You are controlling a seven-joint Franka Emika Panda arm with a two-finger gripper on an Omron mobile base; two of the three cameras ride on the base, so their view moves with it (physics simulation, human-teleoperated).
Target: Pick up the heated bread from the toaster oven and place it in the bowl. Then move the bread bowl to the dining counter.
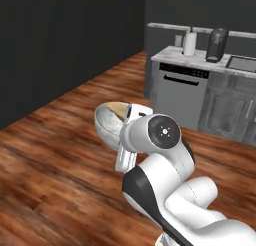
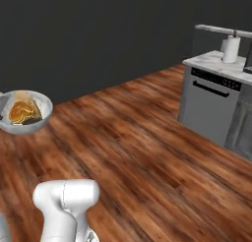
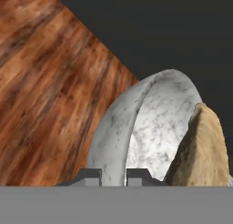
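Small bumpy golden-orange bread (image 2: 20, 112) lying inside round grey-white marbled stone bowl (image 2: 43, 113), carried above the wooden floor (image 2: 142, 137). Gripper (image 3: 113, 174) pinched on the bowl's rim. Transport step judged in hand; next, a level carry to the dining counter, then release. A counter with a dishwasher in sight; gripper body partly hidden by the wrist.

Heated bread (image 2: 20, 112) lies in the bowl (image 2: 43, 107) above wooden floor (image 2: 138, 137).

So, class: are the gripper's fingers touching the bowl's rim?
Touching. In the hand view, the fingertips sit on either side of the bowl rim, shut on it.
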